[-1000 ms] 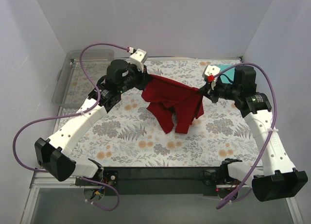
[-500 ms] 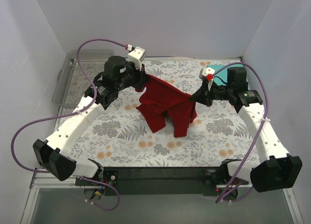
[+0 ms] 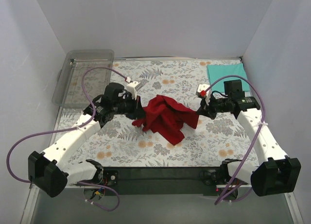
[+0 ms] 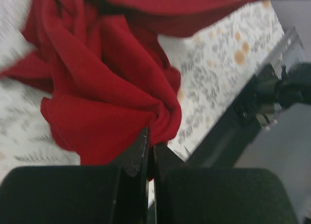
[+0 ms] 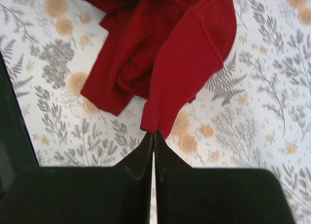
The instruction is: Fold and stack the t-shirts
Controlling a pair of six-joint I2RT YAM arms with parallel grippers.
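Note:
The deep red t-shirt (image 3: 165, 118) hangs bunched between my grippers over the middle of the floral table (image 3: 121, 146). My left gripper (image 3: 138, 112) is at its left edge, jaws shut on a fold of the red cloth (image 4: 107, 88). My right gripper (image 3: 198, 112) is at the shirt's right edge, shut on a hem corner of the red fabric (image 5: 184, 54). In the wrist views the left gripper (image 4: 149, 136) and right gripper (image 5: 154, 132) each pinch cloth at the very tips. The teal t-shirt (image 3: 226, 71) lies flat at the back right corner.
A clear plastic bin (image 3: 85, 76) stands at the back left, mostly on the table. White walls close in on three sides. The black front rail (image 3: 160, 173) runs along the near edge, between the arm bases.
Both grippers came down and toward the near side. The red shirt, hanging stretched between them earlier, has gone slack and crumpled, still held up between them.

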